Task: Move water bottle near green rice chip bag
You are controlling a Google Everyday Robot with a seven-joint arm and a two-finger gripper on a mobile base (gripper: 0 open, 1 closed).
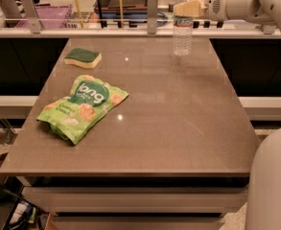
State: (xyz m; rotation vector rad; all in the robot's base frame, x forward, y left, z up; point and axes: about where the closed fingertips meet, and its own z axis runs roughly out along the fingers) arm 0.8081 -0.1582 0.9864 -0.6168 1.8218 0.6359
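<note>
I see the tool at the neck of the water bottle — whether it grips, I cannot tell — the bottle upright at the surface's far edge, well apart from the green rice chip bag.

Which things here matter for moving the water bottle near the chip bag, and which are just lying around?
Job: water bottle, far right, upright; green chip bag, front left; tool, at the bottle's neck.
Lying about: sponge, far left.
</note>
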